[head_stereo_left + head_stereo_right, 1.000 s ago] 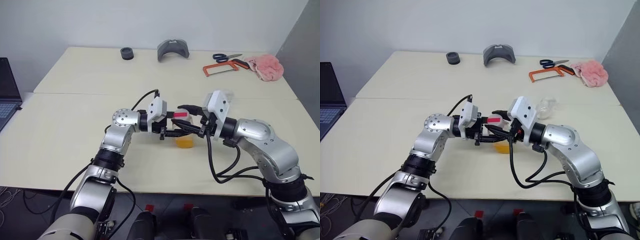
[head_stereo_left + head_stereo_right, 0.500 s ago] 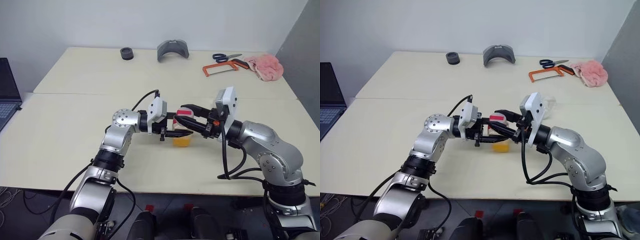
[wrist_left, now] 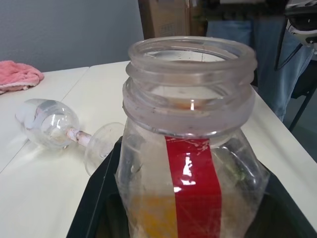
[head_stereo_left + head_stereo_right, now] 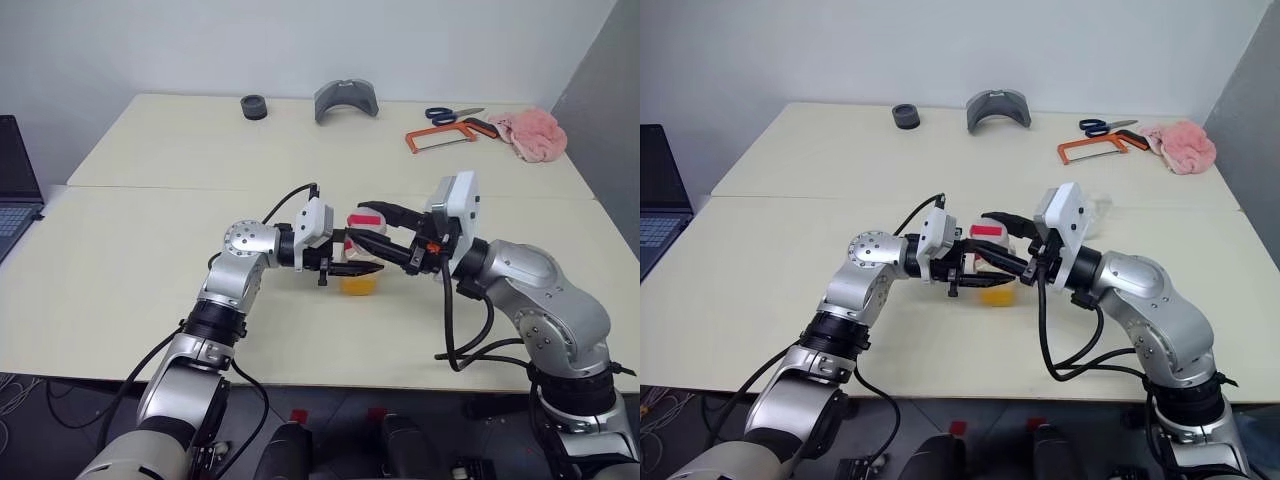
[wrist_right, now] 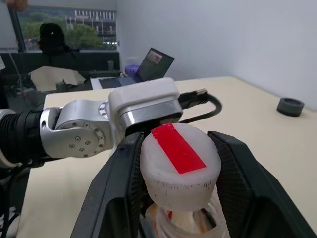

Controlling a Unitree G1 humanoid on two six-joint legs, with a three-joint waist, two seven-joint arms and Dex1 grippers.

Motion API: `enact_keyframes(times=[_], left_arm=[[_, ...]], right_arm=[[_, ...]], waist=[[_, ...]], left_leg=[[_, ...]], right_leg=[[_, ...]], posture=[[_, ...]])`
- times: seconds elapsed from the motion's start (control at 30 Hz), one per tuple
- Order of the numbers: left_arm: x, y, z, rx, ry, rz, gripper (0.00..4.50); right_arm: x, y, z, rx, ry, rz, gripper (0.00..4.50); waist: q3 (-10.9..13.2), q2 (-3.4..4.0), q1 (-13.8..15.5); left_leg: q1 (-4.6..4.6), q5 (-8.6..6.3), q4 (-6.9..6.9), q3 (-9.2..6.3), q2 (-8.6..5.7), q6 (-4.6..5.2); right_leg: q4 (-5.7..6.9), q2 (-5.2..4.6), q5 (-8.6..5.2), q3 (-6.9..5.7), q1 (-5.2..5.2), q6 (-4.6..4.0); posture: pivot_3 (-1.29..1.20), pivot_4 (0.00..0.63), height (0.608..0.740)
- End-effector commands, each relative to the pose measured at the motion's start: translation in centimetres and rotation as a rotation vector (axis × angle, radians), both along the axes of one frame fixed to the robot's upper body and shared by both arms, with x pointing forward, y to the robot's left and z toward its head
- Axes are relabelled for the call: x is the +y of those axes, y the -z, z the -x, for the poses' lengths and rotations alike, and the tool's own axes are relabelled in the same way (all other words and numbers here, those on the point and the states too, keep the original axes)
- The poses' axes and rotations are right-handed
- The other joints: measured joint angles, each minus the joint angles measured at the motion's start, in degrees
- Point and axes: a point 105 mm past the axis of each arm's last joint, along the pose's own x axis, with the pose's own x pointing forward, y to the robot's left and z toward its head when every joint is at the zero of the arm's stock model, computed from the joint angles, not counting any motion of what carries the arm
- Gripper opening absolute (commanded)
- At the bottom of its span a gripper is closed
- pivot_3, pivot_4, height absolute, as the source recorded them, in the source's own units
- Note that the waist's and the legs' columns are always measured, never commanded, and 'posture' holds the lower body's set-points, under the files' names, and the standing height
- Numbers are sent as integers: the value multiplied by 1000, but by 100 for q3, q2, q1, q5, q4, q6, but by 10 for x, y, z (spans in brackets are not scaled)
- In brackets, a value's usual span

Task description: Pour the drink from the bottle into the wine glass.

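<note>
The left gripper [image 4: 365, 268] has its jaws clamped on the bottle [image 3: 190, 163] at mid-frame in the head views; its mouth is uncapped. The right gripper [image 5: 179, 198] has its jaws closed around the white cap [image 5: 179, 166] with its red strip, lifted just above the neck. The drink [image 4: 360, 284] shows orange-yellow low in the clear squarish bottle behind the red label. The wine glass [image 3: 49, 124] lies on its side on the table [image 4: 150, 230], right of the arms. Scissors [image 4: 452, 115], a hacksaw [image 4: 445, 135] and a pink cloth [image 4: 530, 132] sit upper right.
</note>
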Motion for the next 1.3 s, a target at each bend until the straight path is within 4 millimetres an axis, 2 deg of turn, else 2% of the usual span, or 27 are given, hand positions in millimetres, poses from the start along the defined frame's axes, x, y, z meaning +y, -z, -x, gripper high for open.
enact_keyframes(times=[0.03,0.13,0.2,0.27,0.43,0.5,0.57,0.67,0.77,0.83,0.93,1.0,1.13,1.3], left_arm=[[0,-13,2,-48,-5,37,1820],[3,-16,-1,-45,-39,59,1820],[6,-16,-3,-44,-60,71,1817],[10,-19,-4,-43,-83,85,1817],[20,-25,-8,-37,-141,119,1817],[23,-27,-10,-41,-163,126,1817],[27,-29,-12,-42,-187,136,1816],[39,-34,-20,-49,-255,157,1815],[54,-38,-28,-49,-343,192,1815],[64,-40,-34,-50,-407,215,1815],[88,-47,-49,-86,-569,253,1814],[117,-51,-64,-117,-751,290,1814],[160,-55,-80,-126,-998,387,1807],[194,-55,-87,-135,-1179,461,1797]], right_arm=[[-24,-17,4,-43,71,-60,1724],[-63,-4,-2,7,235,-42,1724],[-82,8,-3,47,313,-39,1724],[-103,27,-3,88,411,-34,1724],[-139,100,-3,245,622,44,1724],[-145,118,-1,283,661,49,1724],[-148,130,0,303,675,46,2487],[-152,143,6,327,658,93,3398],[-156,142,11,317,635,134,4487],[-157,138,13,296,618,167,4500],[-147,117,13,231,546,196,4500],[-116,94,13,194,401,178,4500],[-56,64,4,139,186,151,4500],[3,43,-19,77,62,174,4500]], waist=[[0,0,7],[0,-1,27],[0,-1,34],[-1,-1,30],[-1,-1,7],[-1,-1,-8],[-1,0,-12],[-1,0,-10],[-1,0,-2],[-1,0,-1],[-1,0,-1],[-1,0,-26],[-1,-2,-89],[0,-5,-71]], left_leg=[[0,0,0,0,0,0],[-2,0,-1,0,2,0],[-4,-1,-1,5,0,1],[-3,-1,-2,10,-1,2],[3,-1,-3,20,-3,2],[8,-1,-4,26,-3,2],[13,-1,-4,25,-2,2],[14,0,-4,25,-2,1],[14,0,-3,24,-1,1],[14,0,-3,23,0,1],[14,0,-1,21,-1,1],[15,0,-1,19,0,1],[23,0,-3,8,6,1],[15,2,2,-1,4,-4]], right_leg=[[0,0,0,0,0,0],[-2,-4,0,-1,1,0],[-5,-9,0,-1,5,0],[-5,-8,0,4,4,0],[-1,1,0,6,5,0],[3,5,0,13,4,0],[7,8,0,17,4,1],[10,8,-1,17,4,1],[11,7,-1,16,4,1],[10,7,-1,16,4,1],[11,7,-1,16,5,1],[10,8,-1,17,5,1],[15,14,-1,12,5,1],[17,1,0,3,2,1]], posture=[[0,150,740],[0,150,740],[0,150,740],[0,150,740],[0,150,740],[0,150,740],[0,150,740],[0,150,740],[0,150,740],[0,150,740],[0,150,740],[0,150,740],[0,150,740],[0,150,740]])
